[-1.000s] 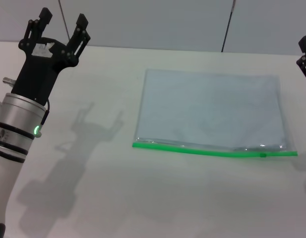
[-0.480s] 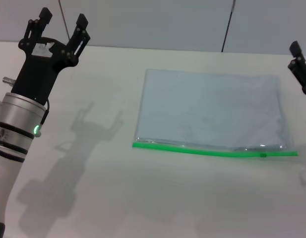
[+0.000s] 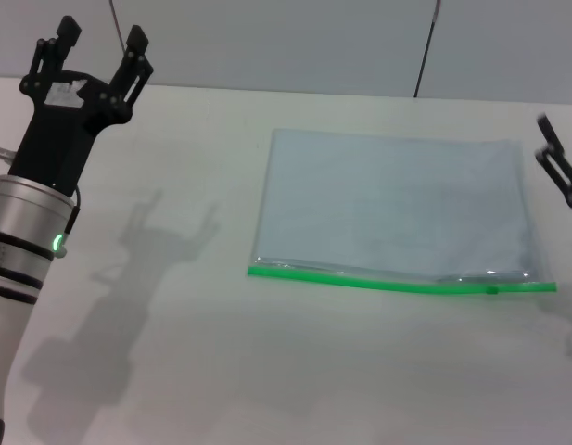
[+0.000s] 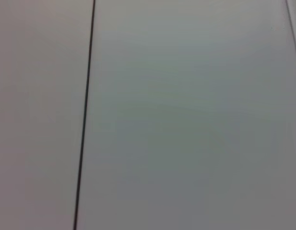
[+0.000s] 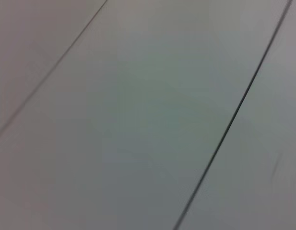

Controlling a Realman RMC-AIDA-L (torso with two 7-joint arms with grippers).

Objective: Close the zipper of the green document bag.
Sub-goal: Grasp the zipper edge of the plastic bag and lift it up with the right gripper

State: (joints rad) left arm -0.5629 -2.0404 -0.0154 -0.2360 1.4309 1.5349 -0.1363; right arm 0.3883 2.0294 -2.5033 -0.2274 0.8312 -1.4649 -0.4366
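Green document bag (image 3: 394,206) lay flat on white table (image 3: 221,352), zipper (image 3: 397,283) along near edge. Left gripper (image 3: 93,39) raised far left, fingers wide, empty. Right gripper (image 3: 556,167) at right edge, spread unclear.

The head view is evenly and brightly lit; a soft shadow of the left claw (image 3: 94,57) is cast on the bench (image 3: 174,352). The right claw (image 3: 559,171) is motion-blurred. Both wrist views are dim and unfocused.
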